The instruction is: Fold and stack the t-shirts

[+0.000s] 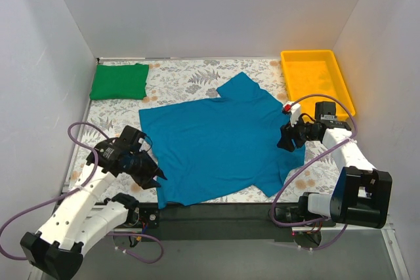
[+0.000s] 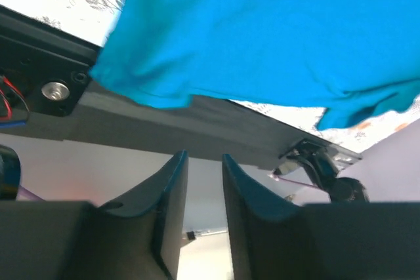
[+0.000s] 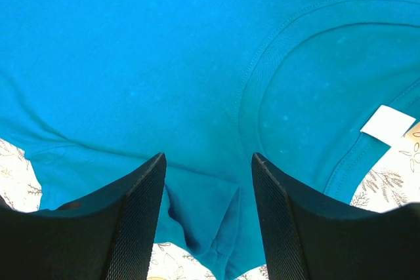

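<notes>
1. The teal t-shirt [image 1: 216, 149] lies spread flat mid-table, neck to the right, its near edge lapping over the front of the floral table [image 1: 184, 83]. The green t-shirt [image 1: 119, 81] sits folded at the far left.
2. The left gripper [image 1: 154, 174] hangs at the teal shirt's near-left corner, its jaws a narrow slit with nothing between them.
3. The right gripper [image 1: 285, 140] stands over the collar, jaws wide astride a ridge of cloth near the white label [image 3: 387, 124], not pinching it.
4. Folding of the teal shirt appears barely begun. The next move likely calls for each gripper to pinch an edge and carry it across, with stacking to follow.
</notes>
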`<action>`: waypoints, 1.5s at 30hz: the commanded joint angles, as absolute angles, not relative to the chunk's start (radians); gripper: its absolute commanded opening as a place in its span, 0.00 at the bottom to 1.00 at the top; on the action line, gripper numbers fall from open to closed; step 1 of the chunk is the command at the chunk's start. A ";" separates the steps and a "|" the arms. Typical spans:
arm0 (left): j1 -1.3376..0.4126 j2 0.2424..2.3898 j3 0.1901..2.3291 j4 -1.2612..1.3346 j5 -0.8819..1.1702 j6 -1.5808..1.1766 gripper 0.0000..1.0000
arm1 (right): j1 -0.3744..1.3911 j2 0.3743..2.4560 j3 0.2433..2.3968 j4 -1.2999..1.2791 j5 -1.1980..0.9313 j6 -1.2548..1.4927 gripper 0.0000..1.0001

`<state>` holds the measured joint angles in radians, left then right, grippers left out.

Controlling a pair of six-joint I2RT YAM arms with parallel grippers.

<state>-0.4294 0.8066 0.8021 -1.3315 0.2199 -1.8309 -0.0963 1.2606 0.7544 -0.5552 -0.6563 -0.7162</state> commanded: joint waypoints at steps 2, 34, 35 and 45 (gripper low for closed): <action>-0.433 0.836 0.935 -1.390 0.229 -1.747 0.38 | -0.098 1.235 0.749 -0.574 -0.663 -0.756 0.62; -0.433 0.696 0.646 -0.459 -0.072 -1.131 0.80 | -0.094 1.365 0.836 -0.882 -0.482 -0.827 0.63; -0.433 0.692 0.641 -0.457 -0.071 -1.132 0.80 | -0.094 1.364 0.835 -0.882 -0.474 -0.825 0.62; -0.431 0.684 0.638 -0.453 -0.061 -1.132 0.80 | -0.077 1.393 0.842 -0.887 -0.410 -0.802 0.44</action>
